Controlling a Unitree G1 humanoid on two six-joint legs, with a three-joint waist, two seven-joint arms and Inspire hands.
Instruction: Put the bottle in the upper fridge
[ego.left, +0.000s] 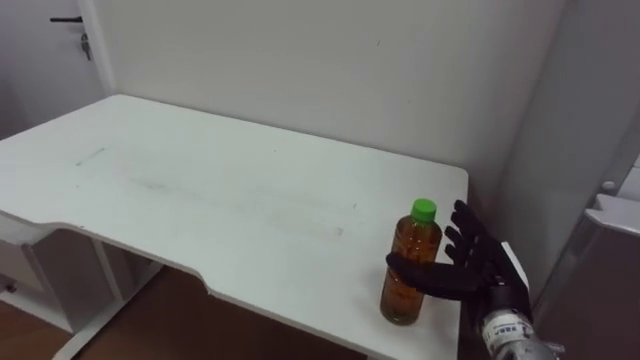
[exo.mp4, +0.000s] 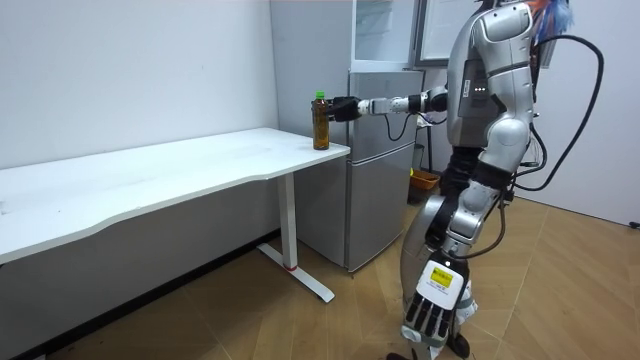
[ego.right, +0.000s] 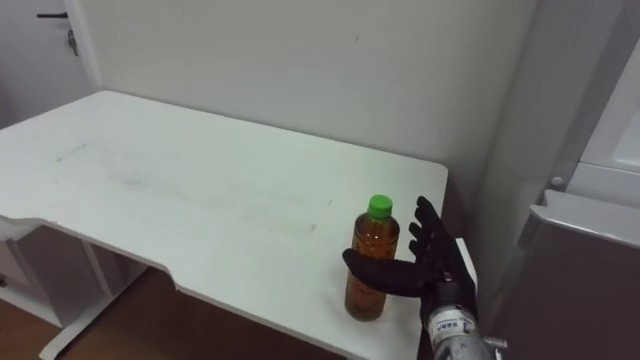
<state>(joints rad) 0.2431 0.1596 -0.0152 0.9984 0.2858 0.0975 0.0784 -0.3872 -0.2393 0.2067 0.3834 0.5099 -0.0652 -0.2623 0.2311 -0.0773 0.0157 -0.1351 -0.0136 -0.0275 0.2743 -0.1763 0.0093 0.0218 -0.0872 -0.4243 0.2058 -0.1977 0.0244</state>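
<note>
White table (ego.left: 200, 190), pale wall (ego.left: 350, 70), wooden floor (exo.mp4: 560, 300)

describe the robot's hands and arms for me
Both hands are black with slim segmented fingers. The right hand joins a silver metal wrist bearing a small white printed tag. The left hand carries a yellow-and-white tag on its back. The arms are silver-grey shells with black joints.
</note>
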